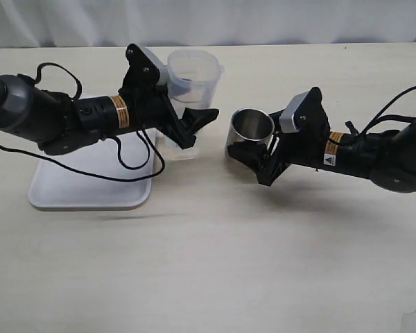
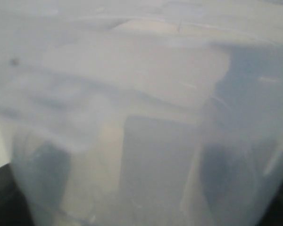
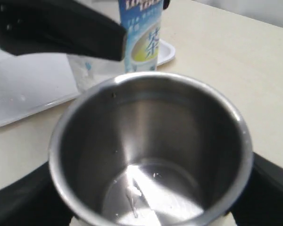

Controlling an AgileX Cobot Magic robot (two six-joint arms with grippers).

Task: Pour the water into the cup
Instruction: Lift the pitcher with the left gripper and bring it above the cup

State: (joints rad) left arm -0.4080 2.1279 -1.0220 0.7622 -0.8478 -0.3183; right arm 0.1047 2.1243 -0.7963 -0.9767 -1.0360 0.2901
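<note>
- The cup (image 1: 252, 128) sits just right of centre in the exterior view, mouth up. I cannot tell whether its base touches the worktop (image 1: 208, 263).
- The right tool (image 1: 253, 163), on the arm from the right edge, pinches the cup low on its wall. The right wrist view shows a black finger (image 3: 23, 202) tight against each flank.
- The left tool (image 1: 200, 128), on the arm from the left edge, has its jaws set wide around the container (image 1: 192, 73). This stands at upper centre of the frame, just left of the cup, and looks upright. The hold looks like a clamp, and the container (image 2: 141, 117) fills the left wrist view.
- The water (image 3: 146, 193) shows only as a thin shiny patch with a few drops on the cup's floor. How much is in the container cannot be made out.
- The tray (image 1: 76, 187) lies at the left, under the left arm.
- Handling, as I judge it: the cup is stiff, light and nearly empty, but brushed steel is slick — a low, square pinch across the wall suits it. That also keeps the rim free for the stream.
- The container is thin plastic and likely to flex, so take it mid-body and squeeze gently. Tip it slowly, with its lip over the cup's mouth.
</note>
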